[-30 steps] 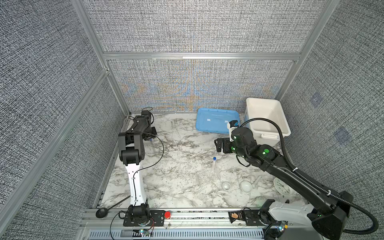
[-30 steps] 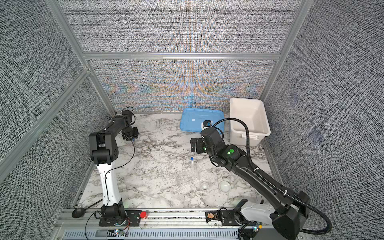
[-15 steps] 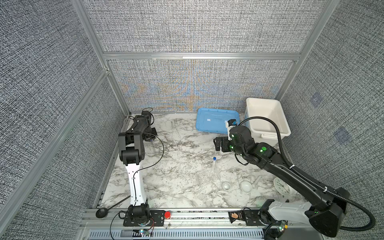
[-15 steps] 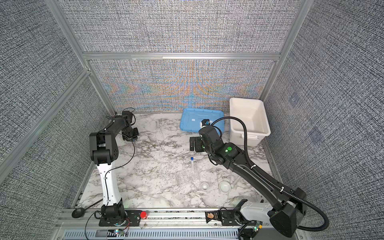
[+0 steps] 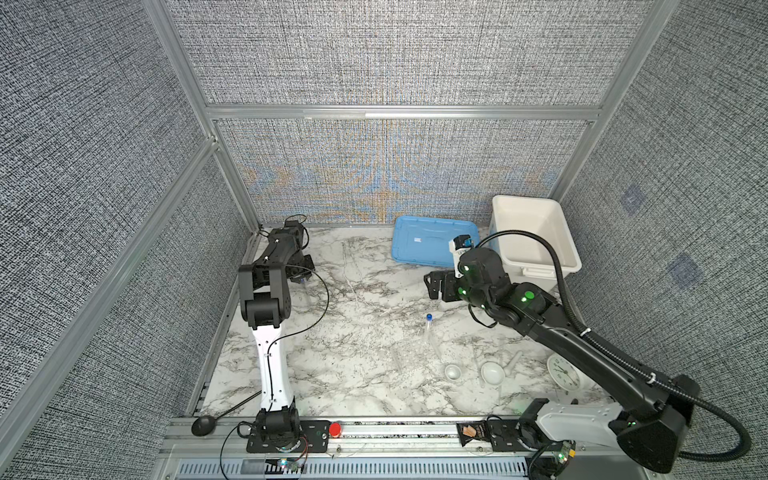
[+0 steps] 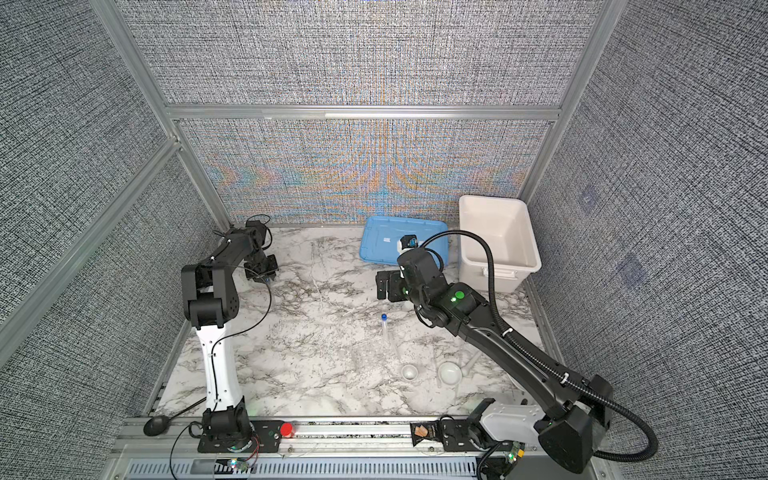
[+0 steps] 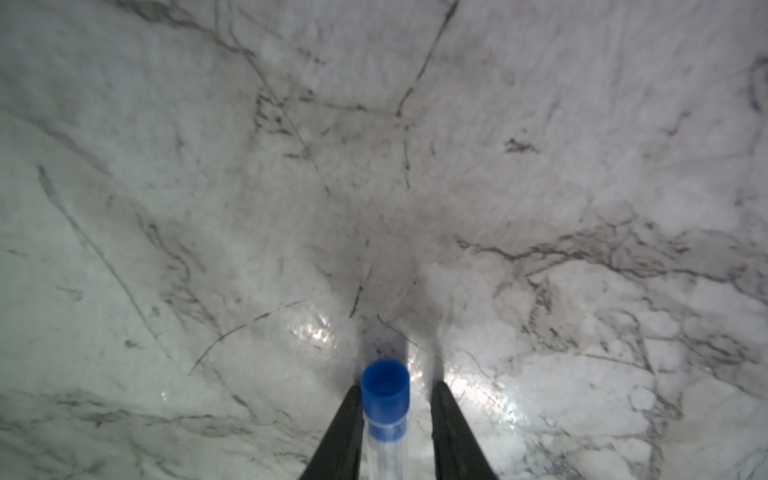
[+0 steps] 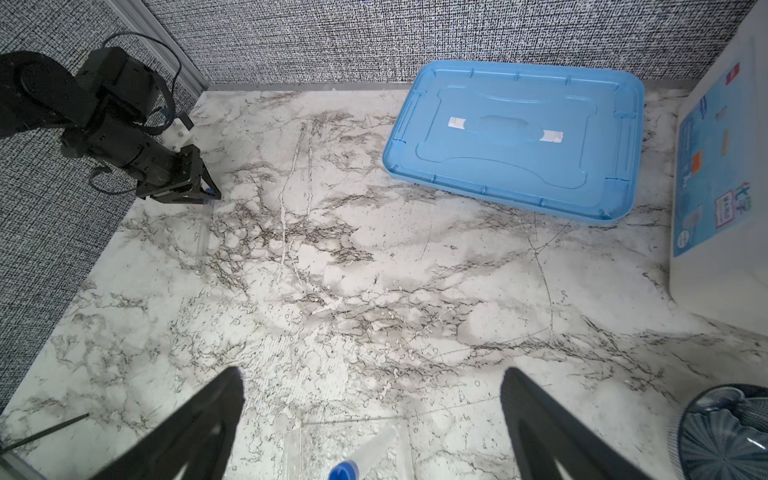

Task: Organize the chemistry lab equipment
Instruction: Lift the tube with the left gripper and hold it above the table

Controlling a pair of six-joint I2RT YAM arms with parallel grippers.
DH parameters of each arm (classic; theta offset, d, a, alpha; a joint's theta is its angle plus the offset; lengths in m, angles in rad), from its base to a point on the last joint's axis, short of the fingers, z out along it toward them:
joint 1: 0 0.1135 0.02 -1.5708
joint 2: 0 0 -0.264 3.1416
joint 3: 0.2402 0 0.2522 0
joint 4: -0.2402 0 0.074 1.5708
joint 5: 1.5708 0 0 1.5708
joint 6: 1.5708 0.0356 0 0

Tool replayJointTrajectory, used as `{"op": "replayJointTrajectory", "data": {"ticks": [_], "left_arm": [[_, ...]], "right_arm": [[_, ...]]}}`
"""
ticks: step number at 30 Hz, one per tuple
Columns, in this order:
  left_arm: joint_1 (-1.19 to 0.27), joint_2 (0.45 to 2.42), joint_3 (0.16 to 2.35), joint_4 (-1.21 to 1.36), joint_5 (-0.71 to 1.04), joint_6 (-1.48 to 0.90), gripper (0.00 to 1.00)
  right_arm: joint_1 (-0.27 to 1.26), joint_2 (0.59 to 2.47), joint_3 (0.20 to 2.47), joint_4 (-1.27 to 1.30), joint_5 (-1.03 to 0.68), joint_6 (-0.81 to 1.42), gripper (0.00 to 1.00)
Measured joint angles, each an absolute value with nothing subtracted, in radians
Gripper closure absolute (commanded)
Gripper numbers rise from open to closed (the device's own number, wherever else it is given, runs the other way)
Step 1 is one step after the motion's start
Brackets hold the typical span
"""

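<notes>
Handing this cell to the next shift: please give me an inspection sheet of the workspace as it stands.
Surface: marble-patterned table, nothing spilled that shows.
Job's things: capped tube standing in a clear rack mid-table; second tube at the left gripper; smaller bowl, larger bowl and pestle front right.
Clutter: alarm clock front right; blue lid beside white bin at the back.
Grippers: left gripper's fingers straddle the second tube's cap, grip unclear; right gripper open, empty.
Cables: thin cable loops off left arm; black hose arches above right arm.
Surroundings: grey textured walls, metal frame.

The blue label (image 8: 706, 166) on the white bin (image 8: 715, 286) bears print too small to read.
</notes>
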State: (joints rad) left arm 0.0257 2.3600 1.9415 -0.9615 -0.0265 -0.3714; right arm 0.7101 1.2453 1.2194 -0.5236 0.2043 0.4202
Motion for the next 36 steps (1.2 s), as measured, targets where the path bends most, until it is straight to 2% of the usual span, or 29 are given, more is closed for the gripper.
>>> {"op": "replayJointTrajectory", "data": {"ticks": [6,16,20,28,36], "left_arm": [[0.025,2.367,1.951,-0.962,-0.023,-0.370,0.76],[0.026,2.386,1.982,-0.981,-0.016,-0.371,0.77],[0.026,2.370,1.945,-0.957,-0.007,-0.375,0.81],[0.027,2.333,1.893,-0.913,-0.003,-0.375,0.81],[0.004,2.228,1.757,-0.931,0.093,-0.391,0.81]], "right_arm": [[0.709,1.240,1.238,-0.550,0.204,0.394,0.01],[0.710,1.221,1.261,-0.571,0.183,0.334,0.01],[0.709,1.213,1.271,-0.587,0.202,0.311,0.01],[0.709,1.211,1.262,-0.582,0.203,0.301,0.01],[0.708,1.217,1.232,-0.571,0.200,0.316,0.01]]}}
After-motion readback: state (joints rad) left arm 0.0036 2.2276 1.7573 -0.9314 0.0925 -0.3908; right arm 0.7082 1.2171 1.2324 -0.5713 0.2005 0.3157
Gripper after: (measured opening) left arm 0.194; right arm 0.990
